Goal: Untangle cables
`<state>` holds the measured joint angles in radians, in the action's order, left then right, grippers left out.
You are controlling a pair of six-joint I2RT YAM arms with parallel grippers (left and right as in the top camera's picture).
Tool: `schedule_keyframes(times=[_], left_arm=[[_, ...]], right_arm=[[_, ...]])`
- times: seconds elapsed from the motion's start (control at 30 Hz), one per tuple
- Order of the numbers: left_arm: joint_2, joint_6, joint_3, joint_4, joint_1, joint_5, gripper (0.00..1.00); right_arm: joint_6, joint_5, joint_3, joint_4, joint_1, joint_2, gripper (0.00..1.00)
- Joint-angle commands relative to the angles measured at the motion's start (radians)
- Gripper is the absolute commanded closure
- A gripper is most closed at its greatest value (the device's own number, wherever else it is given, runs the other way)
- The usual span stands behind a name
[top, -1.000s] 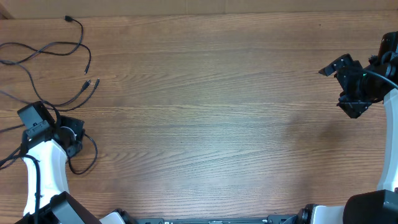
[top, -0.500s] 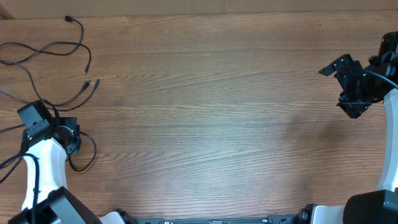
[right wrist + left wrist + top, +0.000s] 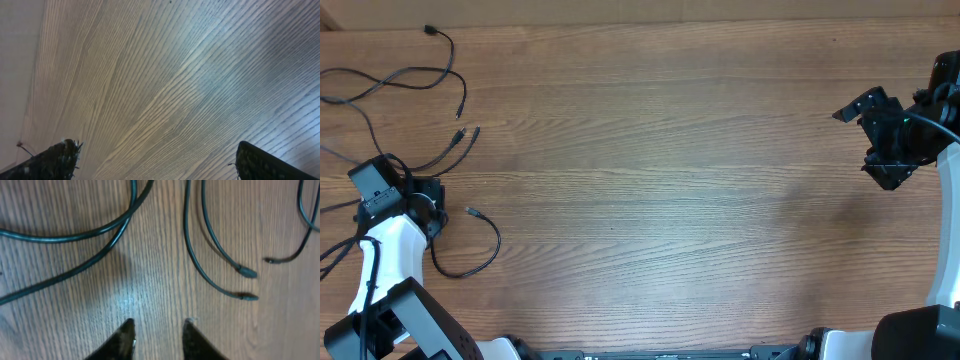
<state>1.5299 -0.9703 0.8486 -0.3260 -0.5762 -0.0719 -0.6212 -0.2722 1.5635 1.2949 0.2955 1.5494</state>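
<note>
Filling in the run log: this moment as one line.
left gripper: open, empty | right gripper: open, empty | cables: loose strands, left side

The left arm (image 3: 388, 255) reaches up from the lower left of the overhead frame, and the left gripper (image 3: 157, 335) points downward with its fingertips a little apart. At the right edge, the right arm (image 3: 948, 230) holds the right gripper (image 3: 157, 160) spread wide.

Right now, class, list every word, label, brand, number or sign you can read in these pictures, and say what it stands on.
None: no readable text shows on the cables, the wooden table, the left gripper or the right gripper.
</note>
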Motion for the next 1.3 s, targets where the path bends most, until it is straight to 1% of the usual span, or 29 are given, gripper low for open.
schedule_keyframes(times=[0.0, 0.03, 0.07, 0.13, 0.23, 0.27, 0.4, 0.47, 0.6, 0.67, 0.87, 1.13, 1.17, 1.27], left_arm=[[-0.006, 0.219, 0.021, -0.012, -0.004, -0.010, 0.42], [-0.010, 0.261, 0.022, -0.023, -0.004, -0.014, 0.29], [-0.018, 0.320, 0.027, -0.050, -0.004, -0.019, 0.20], [-0.037, 0.381, 0.038, -0.115, -0.004, -0.013, 0.13], [-0.073, 0.387, 0.041, -0.188, -0.005, 0.010, 0.00], [-0.084, 0.383, 0.041, -0.207, -0.005, 0.011, 0.01], [-0.111, 0.308, 0.041, -0.310, -0.005, 0.050, 0.01], [-0.110, 0.278, 0.040, -0.354, -0.006, 0.106, 0.01], [-0.101, 0.237, 0.037, -0.417, -0.008, 0.280, 0.00], [-0.093, 0.212, 0.037, -0.435, -0.013, 0.309, 0.00], [-0.053, 0.206, 0.037, -0.456, -0.034, 0.223, 0.00], [0.054, 0.206, 0.037, -0.508, -0.034, 0.161, 0.00], [0.065, 0.206, 0.037, -0.508, -0.034, 0.157, 0.01], [0.089, 0.206, 0.037, -0.501, -0.034, 0.157, 0.09]], right_arm=[[0.000, 0.010, 0.015, -0.003, 0.002, -0.010, 0.00], [0.000, 0.010, 0.015, -0.003, 0.002, -0.010, 0.00], [0.000, 0.010, 0.015, -0.003, 0.002, -0.010, 0.00], [0.000, 0.010, 0.015, -0.003, 0.002, -0.010, 0.00], [0.000, 0.010, 0.015, -0.003, 0.002, -0.010, 0.00], [0.000, 0.010, 0.015, -0.003, 0.002, -0.010, 0.00], [0.000, 0.010, 0.015, -0.003, 0.002, -0.010, 0.00], [0.000, 0.010, 0.015, -0.003, 0.002, -0.010, 0.00], [0.000, 0.010, 0.015, -0.003, 0.002, -0.010, 0.00], [0.000, 0.010, 0.015, -0.003, 0.002, -0.010, 0.00], [0.000, 0.010, 0.015, -0.003, 0.002, -0.010, 0.00], [0.000, 0.010, 0.015, -0.003, 0.002, -0.010, 0.00], [0.000, 0.010, 0.015, -0.003, 0.002, -0.010, 0.00], [0.000, 0.010, 0.015, -0.003, 0.002, -0.010, 0.00]])
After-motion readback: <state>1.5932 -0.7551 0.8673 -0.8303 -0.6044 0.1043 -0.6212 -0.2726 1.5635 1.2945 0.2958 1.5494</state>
